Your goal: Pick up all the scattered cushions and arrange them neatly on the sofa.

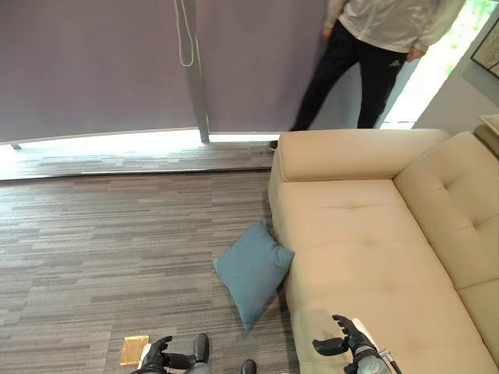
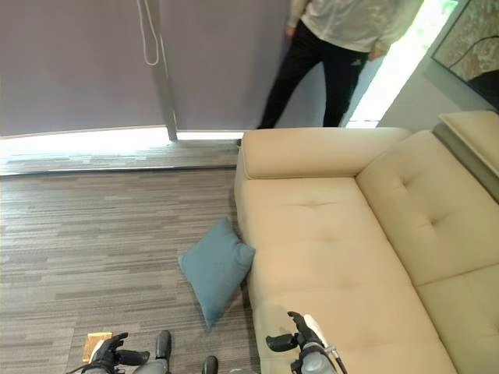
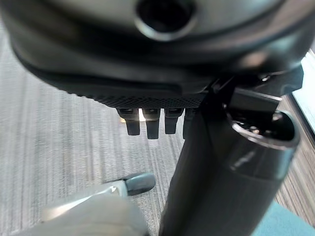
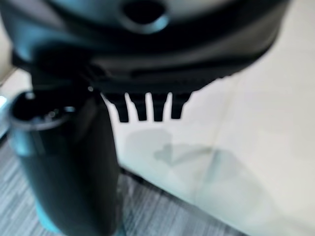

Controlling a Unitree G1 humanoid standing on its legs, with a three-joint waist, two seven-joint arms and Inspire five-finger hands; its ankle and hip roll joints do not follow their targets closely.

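Note:
A blue-grey cushion (image 1: 253, 271) lies on the carpet, leaning against the front of the beige sofa (image 1: 366, 234). Its corner shows in the left wrist view as a teal patch (image 3: 285, 221). My left hand (image 1: 160, 357) hovers well above the floor, short of the cushion, with relaxed fingers (image 3: 147, 123) holding nothing. My right hand (image 1: 347, 340) hangs over the sofa seat's near end, fingers (image 4: 147, 108) straight and empty. The same scene appears in the right eye view, with the cushion (image 2: 216, 269) and my right hand (image 2: 300, 336).
A person (image 1: 366, 54) stands behind the sofa's far arm, by the grey curtain (image 1: 101, 62). A small yellow-brown block (image 1: 134, 349) lies on the carpet beside my left hand. Open carpet stretches to the left of the cushion.

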